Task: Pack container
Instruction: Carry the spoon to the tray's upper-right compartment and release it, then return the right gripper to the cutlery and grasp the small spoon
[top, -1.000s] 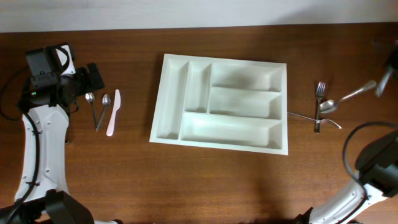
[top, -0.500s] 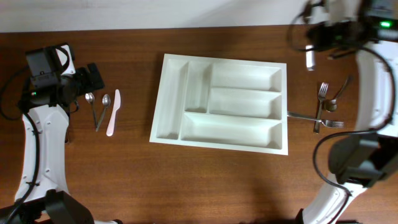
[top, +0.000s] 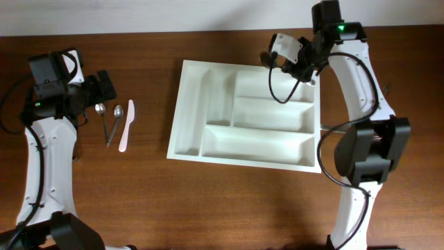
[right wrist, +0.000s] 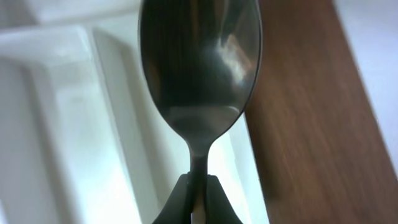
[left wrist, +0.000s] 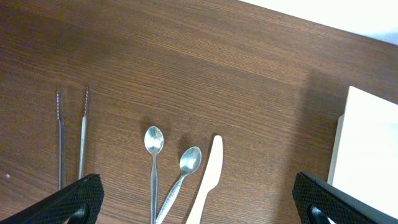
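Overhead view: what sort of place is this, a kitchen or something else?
Probably a robot lab bench, not a kitchen: two robot arms flank a plain wooden table, with a white cutlery tray and loose spoons laid out.

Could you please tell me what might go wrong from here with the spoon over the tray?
1. The right hand pinches the spoon only at its thin neck, so it may swing or slip.
2. In the right wrist view the bowl straddles the tray's right rim and the table; released here, it might land on the rim or outside.
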